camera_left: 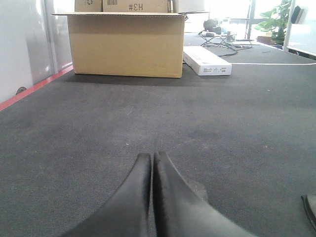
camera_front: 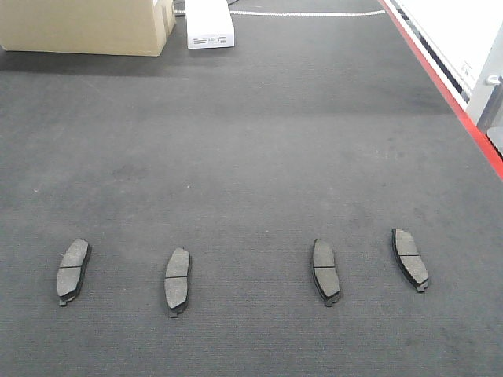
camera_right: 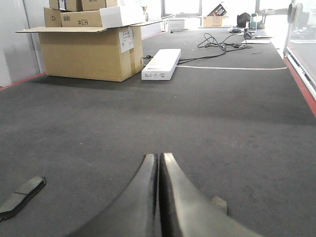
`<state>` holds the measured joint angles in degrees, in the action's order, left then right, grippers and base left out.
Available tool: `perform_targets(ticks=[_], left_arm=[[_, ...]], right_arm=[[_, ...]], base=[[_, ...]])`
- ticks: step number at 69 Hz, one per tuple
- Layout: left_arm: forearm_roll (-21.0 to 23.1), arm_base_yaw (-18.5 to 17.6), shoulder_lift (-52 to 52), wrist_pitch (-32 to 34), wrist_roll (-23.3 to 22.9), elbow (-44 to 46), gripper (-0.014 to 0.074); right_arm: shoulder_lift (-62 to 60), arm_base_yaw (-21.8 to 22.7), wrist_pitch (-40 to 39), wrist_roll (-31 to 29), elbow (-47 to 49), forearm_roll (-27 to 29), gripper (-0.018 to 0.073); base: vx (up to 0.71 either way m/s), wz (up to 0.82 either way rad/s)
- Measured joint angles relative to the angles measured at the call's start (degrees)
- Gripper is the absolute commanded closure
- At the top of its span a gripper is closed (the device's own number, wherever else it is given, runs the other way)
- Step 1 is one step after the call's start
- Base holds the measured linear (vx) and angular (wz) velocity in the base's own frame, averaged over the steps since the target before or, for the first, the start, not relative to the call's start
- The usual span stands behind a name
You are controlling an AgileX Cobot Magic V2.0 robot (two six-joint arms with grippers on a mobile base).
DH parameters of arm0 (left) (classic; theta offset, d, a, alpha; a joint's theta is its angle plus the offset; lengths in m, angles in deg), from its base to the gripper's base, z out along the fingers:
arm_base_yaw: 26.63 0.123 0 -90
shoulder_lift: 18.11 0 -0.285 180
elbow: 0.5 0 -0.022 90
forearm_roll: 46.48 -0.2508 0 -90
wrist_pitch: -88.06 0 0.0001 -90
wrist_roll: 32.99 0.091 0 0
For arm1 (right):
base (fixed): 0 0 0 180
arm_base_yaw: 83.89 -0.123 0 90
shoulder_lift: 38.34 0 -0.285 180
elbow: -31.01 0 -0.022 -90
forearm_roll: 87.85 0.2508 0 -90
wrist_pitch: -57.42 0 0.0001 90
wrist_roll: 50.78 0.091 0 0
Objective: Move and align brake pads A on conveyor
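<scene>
Several brake pads A lie in a row across the near part of the dark conveyor [camera_front: 251,141]: one at far left [camera_front: 73,271], one left of centre [camera_front: 178,280], one right of centre [camera_front: 324,270], one at far right [camera_front: 410,258]. Neither gripper shows in the front view. My left gripper [camera_left: 152,157] is shut and empty, well above the belt; a pad end [camera_left: 197,190] peeks from behind its right finger, and another pad [camera_left: 310,210] sits at the right edge. My right gripper [camera_right: 159,158] is also shut and empty, with a pad [camera_right: 22,195] to its left and a pad end [camera_right: 219,203] beside its right finger.
A cardboard box [camera_front: 86,27] and a long white box [camera_front: 210,23] stand at the belt's far end. The red frame edge [camera_front: 448,94] runs along the right side. Cables [camera_right: 217,47] lie further back.
</scene>
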<state>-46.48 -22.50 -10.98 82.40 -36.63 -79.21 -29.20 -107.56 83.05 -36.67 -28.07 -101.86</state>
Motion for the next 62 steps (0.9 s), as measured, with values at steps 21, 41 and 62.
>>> perform_targets(ticks=[21, 41, 62], left_arm=[[0.00, 0.00, 0.00, 0.12, 0.00, 0.00, 0.0602], [0.00, 0.00, 0.00, 0.23, 0.00, 0.00, 0.0602], [0.00, 0.00, 0.00, 0.23, 0.00, 0.00, 0.0602]], right_arm=[[0.00, 3.24, -0.08, -0.22, -0.10, 0.09, 0.0569], [0.00, 21.97, -7.86, -11.99, -7.61, 9.57, 0.0569], [0.00, 25.10, -16.34, -16.07, -15.74, 10.21, 0.0569]], base=[[0.00, 0.00], [0.00, 0.00], [0.00, 0.00]])
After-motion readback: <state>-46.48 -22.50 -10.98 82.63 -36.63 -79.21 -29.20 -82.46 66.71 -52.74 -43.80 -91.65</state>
